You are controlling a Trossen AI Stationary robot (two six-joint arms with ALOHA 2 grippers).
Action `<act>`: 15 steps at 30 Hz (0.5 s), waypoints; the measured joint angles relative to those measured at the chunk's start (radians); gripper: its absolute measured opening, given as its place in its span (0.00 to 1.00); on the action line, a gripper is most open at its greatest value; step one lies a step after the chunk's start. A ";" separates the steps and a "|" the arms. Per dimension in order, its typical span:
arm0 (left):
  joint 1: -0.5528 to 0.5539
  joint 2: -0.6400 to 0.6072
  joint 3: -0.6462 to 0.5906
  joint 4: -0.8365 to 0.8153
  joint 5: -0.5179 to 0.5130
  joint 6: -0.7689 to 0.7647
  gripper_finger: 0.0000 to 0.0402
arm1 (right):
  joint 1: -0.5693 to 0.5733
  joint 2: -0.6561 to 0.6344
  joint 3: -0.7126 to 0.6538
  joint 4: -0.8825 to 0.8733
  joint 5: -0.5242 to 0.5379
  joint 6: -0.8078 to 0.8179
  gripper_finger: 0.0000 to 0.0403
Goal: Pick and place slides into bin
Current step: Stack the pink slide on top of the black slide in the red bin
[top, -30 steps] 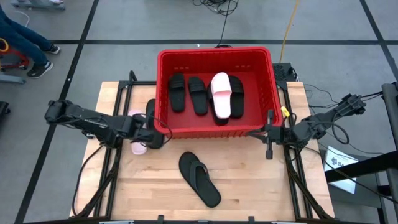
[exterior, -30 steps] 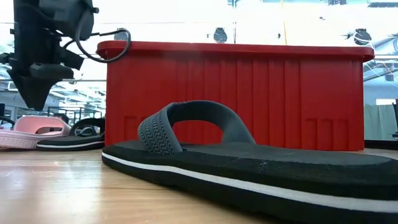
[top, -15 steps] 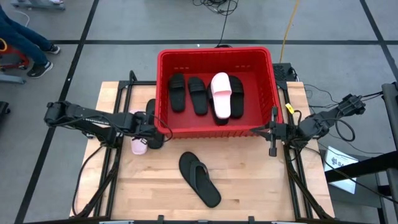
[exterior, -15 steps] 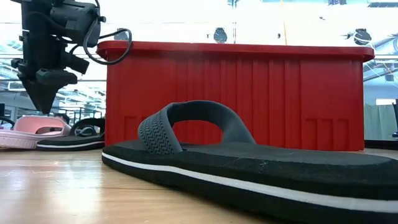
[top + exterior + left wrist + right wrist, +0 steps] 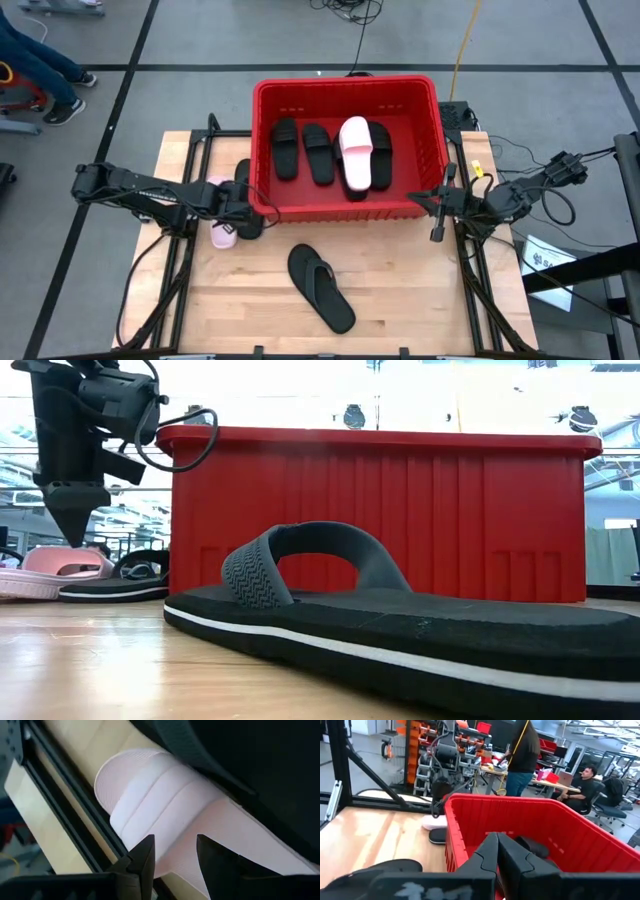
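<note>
The red bin (image 5: 345, 84) stands at the table's far middle and holds four black slides (image 5: 318, 152) and a pink one (image 5: 354, 150). A pink slide (image 5: 222, 237) and a black slide (image 5: 242, 172) lie flat on the table left of the bin. A black thong slide (image 5: 320, 288) lies flat near the table's middle. My left gripper (image 5: 174, 856) is open and points down just above the pink slide's strap (image 5: 165, 805). It also shows in the low view (image 5: 75, 530). My right gripper (image 5: 497, 851) is shut and empty by the bin's near right corner (image 5: 428, 200).
The bin's near wall (image 5: 380, 510) rises right beside the left-hand slides. Black frame rails (image 5: 180, 270) run along the table's left and right sides. People stand and sit in the room beyond the table (image 5: 522, 760). Bare wood lies around the thong slide.
My left gripper has come down a little over the pink slide and turned slightly. My right gripper has moved a little toward the table's far edge, along the bin's right near corner. No slide has moved.
</note>
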 joint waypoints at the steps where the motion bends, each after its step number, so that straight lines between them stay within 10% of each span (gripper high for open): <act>1: 0.000 0.000 0.000 0.006 0.000 0.020 0.35 | 0.000 -0.001 0.000 0.006 0.000 0.000 0.00; 15: 0.000 0.001 -0.048 0.069 -0.011 0.128 0.35 | 0.000 -0.001 0.000 0.045 -0.001 -0.024 0.00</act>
